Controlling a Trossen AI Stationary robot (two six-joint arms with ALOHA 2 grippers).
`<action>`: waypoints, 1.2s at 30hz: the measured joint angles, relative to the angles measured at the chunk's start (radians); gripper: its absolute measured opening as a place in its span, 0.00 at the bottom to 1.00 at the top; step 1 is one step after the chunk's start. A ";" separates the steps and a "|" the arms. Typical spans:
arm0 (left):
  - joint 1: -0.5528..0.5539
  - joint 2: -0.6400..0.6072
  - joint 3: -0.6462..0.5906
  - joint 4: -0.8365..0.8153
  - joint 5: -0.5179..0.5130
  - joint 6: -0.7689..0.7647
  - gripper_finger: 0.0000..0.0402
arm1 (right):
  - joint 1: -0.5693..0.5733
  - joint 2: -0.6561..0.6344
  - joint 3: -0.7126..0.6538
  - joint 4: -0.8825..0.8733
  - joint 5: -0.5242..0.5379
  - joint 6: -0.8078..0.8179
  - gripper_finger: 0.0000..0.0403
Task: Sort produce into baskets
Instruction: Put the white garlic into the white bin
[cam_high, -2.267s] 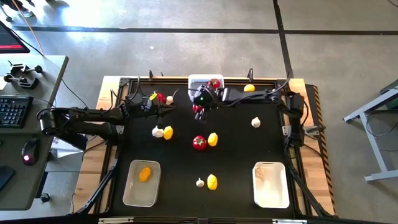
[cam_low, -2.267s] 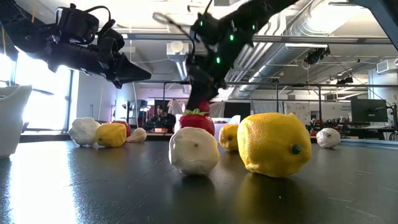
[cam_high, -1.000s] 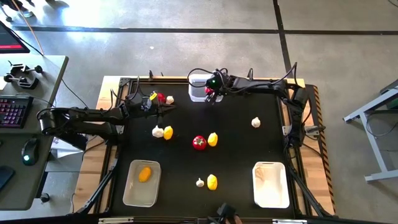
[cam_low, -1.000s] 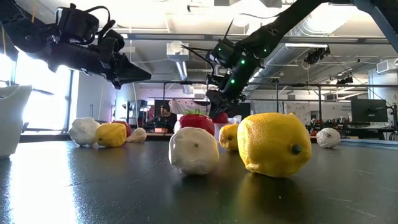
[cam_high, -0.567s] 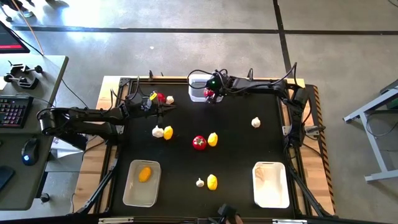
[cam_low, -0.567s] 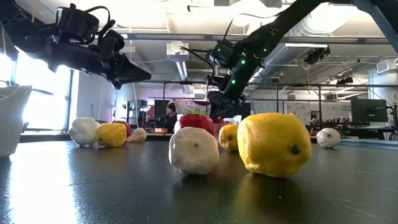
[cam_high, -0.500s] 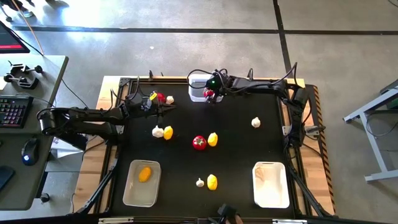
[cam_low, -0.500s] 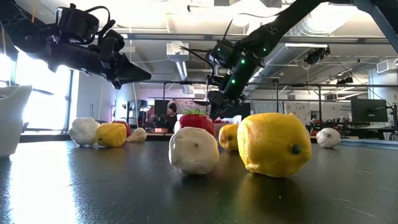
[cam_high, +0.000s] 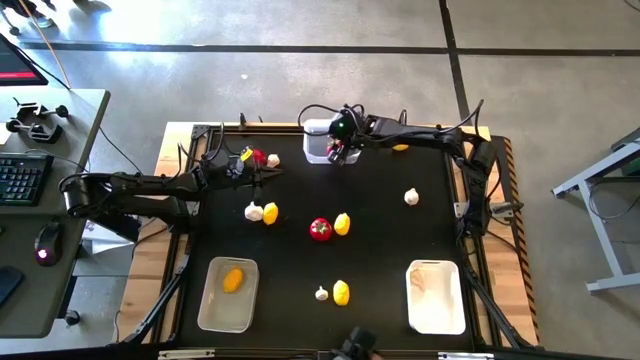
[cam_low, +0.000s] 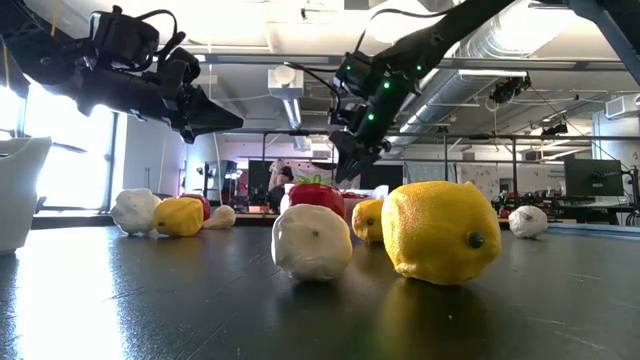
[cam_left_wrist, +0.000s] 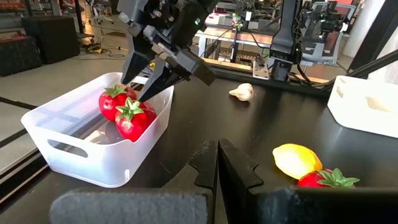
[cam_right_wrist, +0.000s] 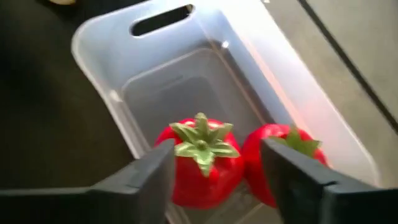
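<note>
- Tomatoes: two sit in the clear basket (cam_left_wrist: 93, 134) directly below the right gripper (cam_left_wrist: 146, 78), one tomato (cam_right_wrist: 200, 160) between its spread fingers, the second tomato (cam_right_wrist: 283, 162) just outside one finger.
- Right arm reaches across the far edge, wrist angled down; its fingers grip nothing.
- Compared with a moment ago, it has lifted slightly above the basket.
- Left gripper (cam_left_wrist: 217, 163) hovers well to the side, fingers together, unchanged.
- Farther out lie a lemon (cam_left_wrist: 297, 160) and garlic (cam_left_wrist: 242, 92).
</note>
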 joint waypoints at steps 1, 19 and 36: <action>0.000 0.000 0.000 0.000 0.000 0.000 0.00 | 0.000 0.000 -0.001 0.007 -0.023 0.004 0.44; 0.000 0.000 0.000 0.000 -0.004 0.000 0.00 | 0.003 -0.102 -0.012 -0.166 0.042 -0.016 0.01; 0.000 0.000 0.000 0.010 -0.004 0.008 0.00 | 0.121 -0.694 -0.629 -0.007 0.205 0.485 0.00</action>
